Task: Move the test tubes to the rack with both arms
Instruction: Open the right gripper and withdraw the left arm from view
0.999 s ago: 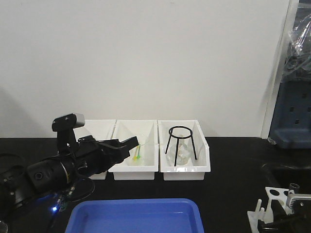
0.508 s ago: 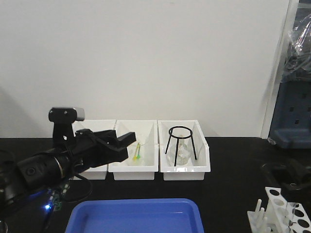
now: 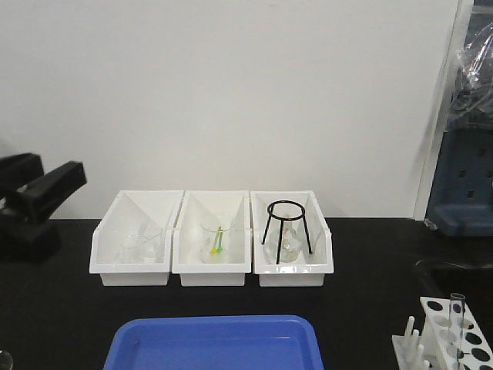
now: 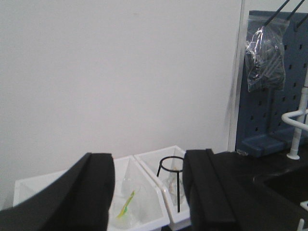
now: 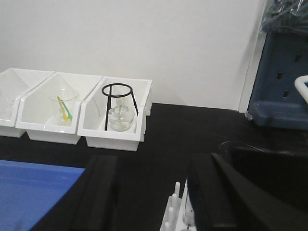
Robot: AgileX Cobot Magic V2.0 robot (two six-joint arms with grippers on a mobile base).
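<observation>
Black tabletop (image 3: pixel 370 254) spread across the front view, white wall behind. At the near edge, a blue tray (image 3: pixel 216 341), its rim cut by the frame bottom. Behind it, three white bins (image 3: pixel 212 266) side by side: clear glassware in the left one, a beaker with a yellow-green item in the middle one, a black wire stand (image 3: pixel 287 225) over a small flask in the right one. Far left, left gripper (image 3: pixel 35 185) raised well apart from the bins, fingers spread with nothing between them, confirmed in the left wrist view (image 4: pixel 147 192). Right gripper (image 5: pixel 151 192) seen only from its own wrist camera, fingers likewise parted and bare, above white rack pegs. Bottom right corner, white rack (image 3: pixel 451 343), partly cropped, with one test tube (image 3: pixel 457 320) standing upright in a hole.
</observation>
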